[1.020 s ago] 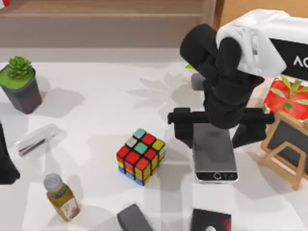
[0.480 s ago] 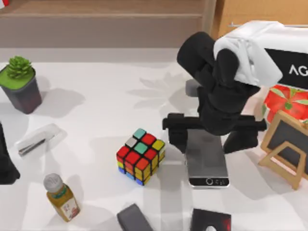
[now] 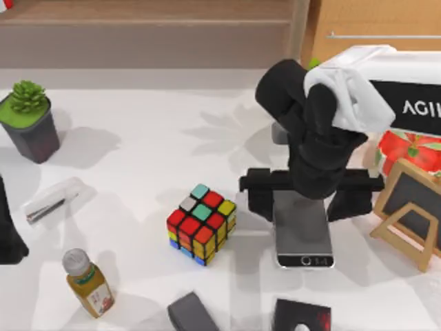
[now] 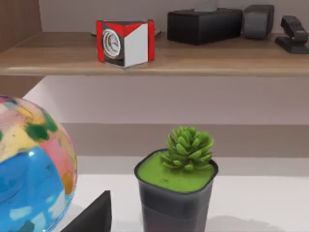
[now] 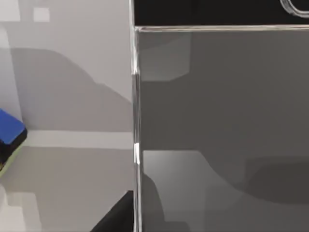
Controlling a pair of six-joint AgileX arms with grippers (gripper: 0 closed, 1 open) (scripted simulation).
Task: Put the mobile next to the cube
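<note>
Right gripper [image 3: 306, 200] with jaws spread, its fingers flanking the long edges of the flat dark-grey smartphone with silver frame [image 3: 304, 234], which is held between them. Bare surface separates the phone from the multicoloured black-framed puzzle cube [image 3: 200, 223] to the jaws' left. A black box with red mark [image 3: 301, 316] lies beyond the phone's button end; a wooden easel [image 3: 408, 210] stands right. Left arm [image 3: 8, 231] is parked at the table's left edge.

Multicoloured cube [image 3: 201, 224], grey mobile [image 3: 303, 231]
</note>
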